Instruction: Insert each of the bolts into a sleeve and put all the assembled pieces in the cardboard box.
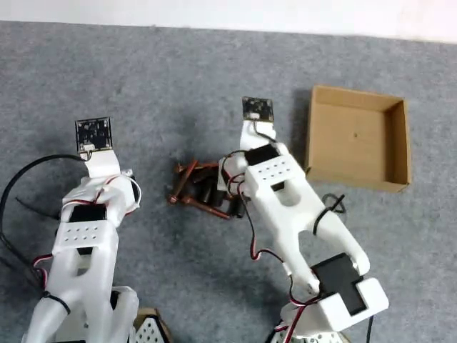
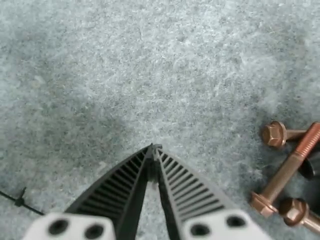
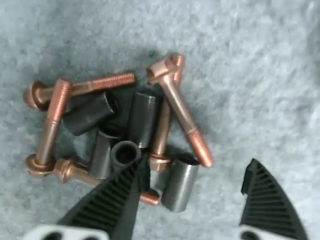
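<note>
Right gripper: fingers spread wide, nothing held, low over the pile.
Nearest piece: a grey sleeve lying on its side at the pile's edge, between the fingers but closer to one of them. A bolt's threaded end lies just beside its top.

Judgement: this sleeve looks the easiest first pick.
- Centre the fingers across its round body before closing.
- Close gently, since a smooth cylinder may roll or slip out.
- Lift straight up so the tangled bolts and the other sleeves behind it stay put.

Pose: right arm stretched forward, wrist tipped down onto the pile.
Left gripper: fingers pressed together, empty, over bare grey mat, with the bolts near.

Cardboard box: beyond the pile, well apart, no assembled piece in it yet.
</note>
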You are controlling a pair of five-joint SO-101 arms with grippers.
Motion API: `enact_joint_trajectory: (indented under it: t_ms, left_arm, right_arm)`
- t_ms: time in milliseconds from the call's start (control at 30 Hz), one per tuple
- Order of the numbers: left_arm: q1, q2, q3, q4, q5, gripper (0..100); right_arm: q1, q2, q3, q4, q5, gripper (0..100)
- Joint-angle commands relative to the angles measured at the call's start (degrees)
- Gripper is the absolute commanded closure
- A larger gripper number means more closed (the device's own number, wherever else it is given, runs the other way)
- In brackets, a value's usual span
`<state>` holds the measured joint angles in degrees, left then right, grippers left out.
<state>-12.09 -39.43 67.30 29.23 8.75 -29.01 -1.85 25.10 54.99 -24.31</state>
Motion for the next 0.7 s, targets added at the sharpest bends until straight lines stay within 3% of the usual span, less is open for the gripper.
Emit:
enact_joint_trajectory:
  t_ms: [0,133,333,667]
  left_arm:
    - [-0.4,-1.1,-0.22,-0.88,0.53,99]
    - [-0.48,-1.1,-0.22,-0.88,0.53,99]
    - [-0.66,-1.1,-0.13,-0.88,0.53,99]
    - [-0.48,-1.1,-0.13,-0.88,0.53,99]
  right_arm:
    - [-0.66,0.22,0.75,-0.84,-1.67,72.1]
    - [-0.66,3.12,3.47,-3.38,-1.85,73.1]
    - [-0.75,4.53,3.3,-3.65,-1.93,83.3]
    - [-1.63,3.47,3.56,-4.0,-2.02,83.3]
